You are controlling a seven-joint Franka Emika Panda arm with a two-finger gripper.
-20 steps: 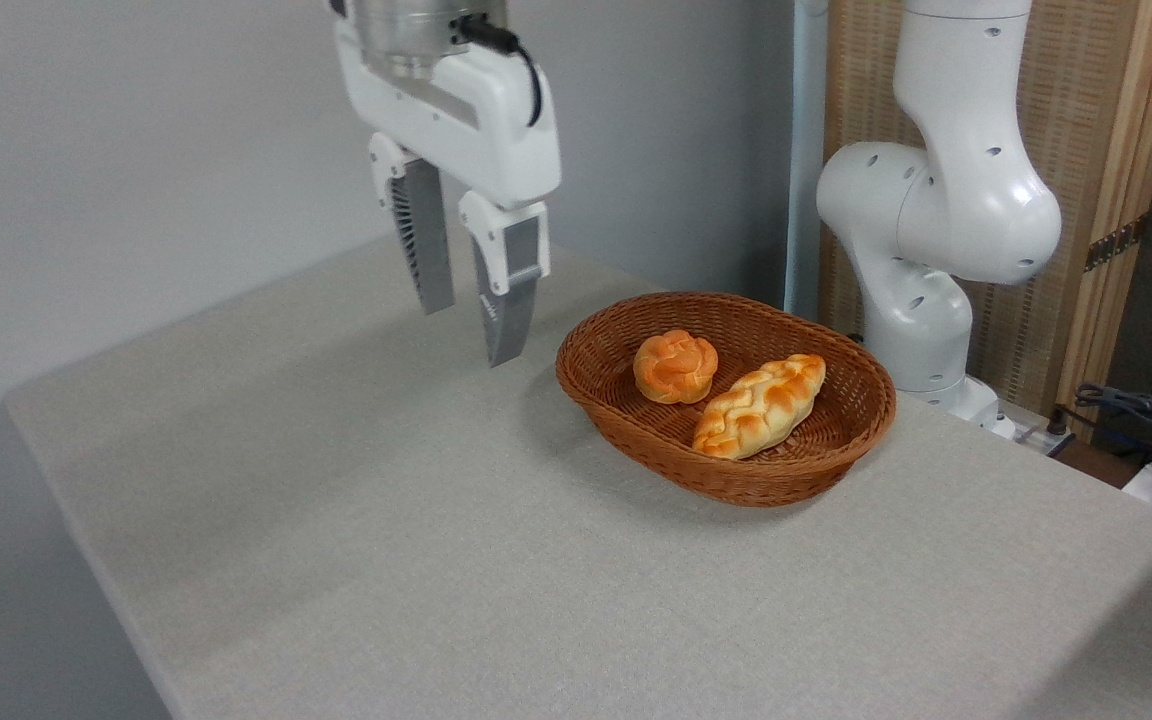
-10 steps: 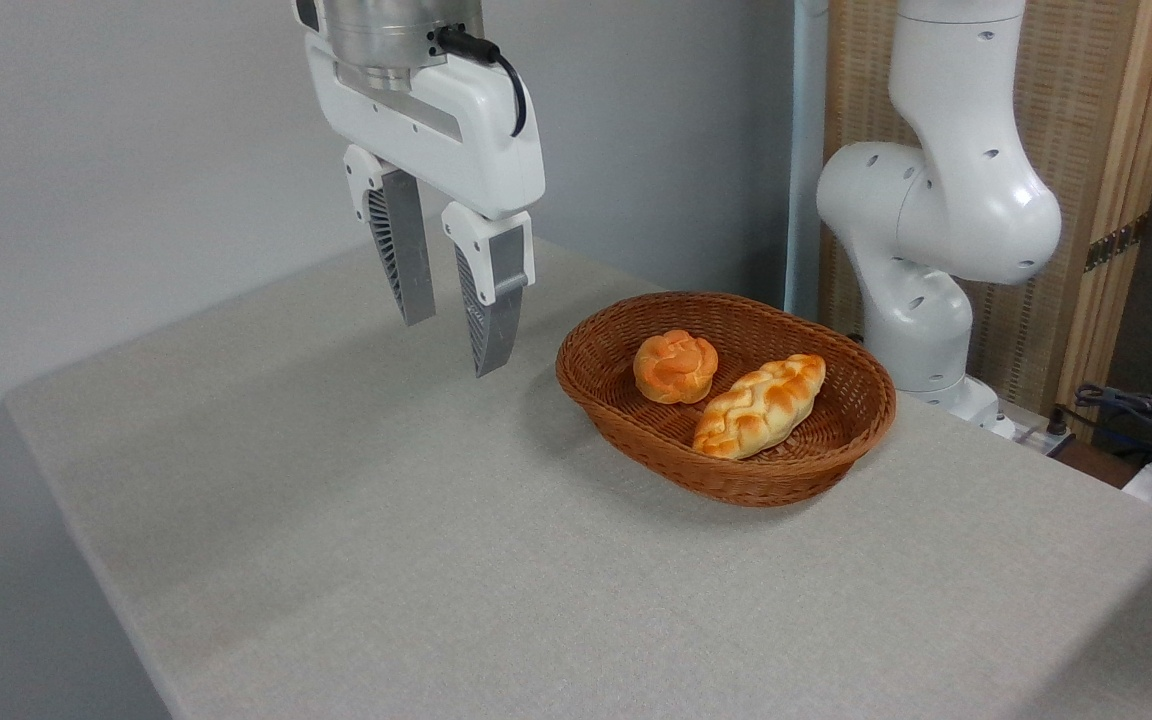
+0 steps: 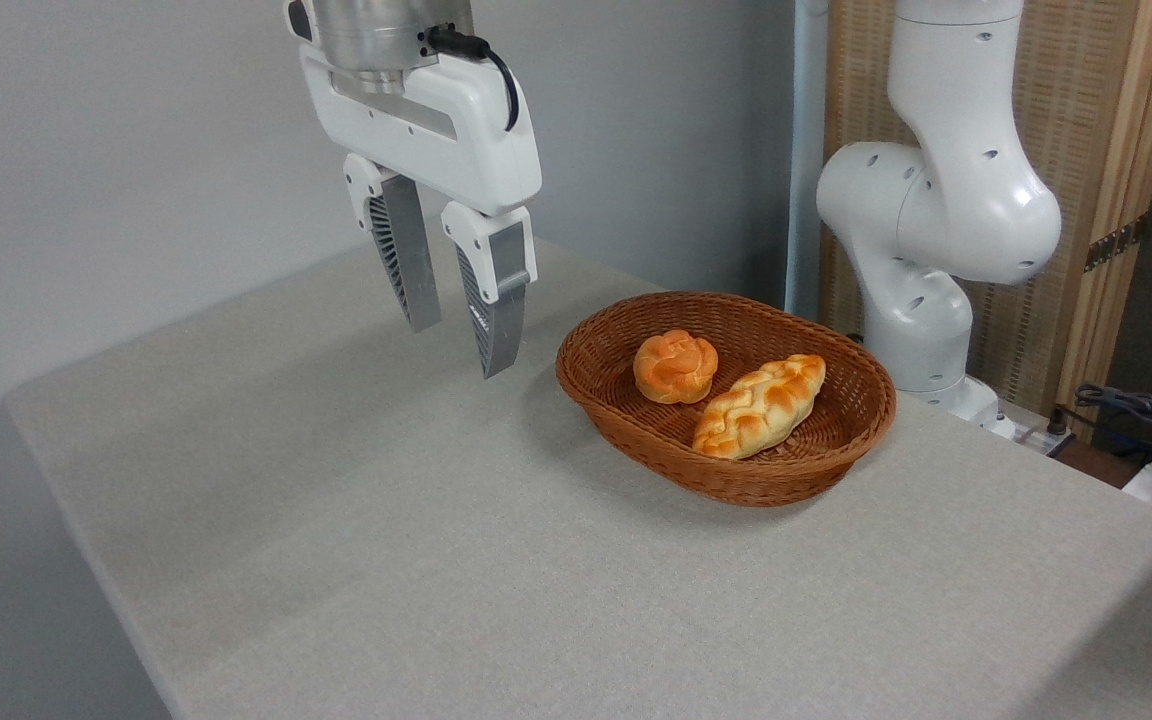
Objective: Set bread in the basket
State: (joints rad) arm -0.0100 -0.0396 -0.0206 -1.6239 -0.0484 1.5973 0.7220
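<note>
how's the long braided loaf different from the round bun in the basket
The bread is long, braided and pointed at both ends; the round bun is compact and knotted. The bread lies nearer the camera, the bun behind it to the left. Both are golden-orange and rest inside the basket.

Grey, cloth-textured surface (image 3: 416, 560). One item rests directly on it: the oval wicker basket (image 3: 726, 480), standing just right of centre.

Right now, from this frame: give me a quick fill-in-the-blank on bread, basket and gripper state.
1. The braided bread lies inside the ____.
2. Beside it in the basket sits a small round ____.
3. The gripper hangs above the table, jaws apart, holding ____.

Missing words: basket; bun; nothing
</note>
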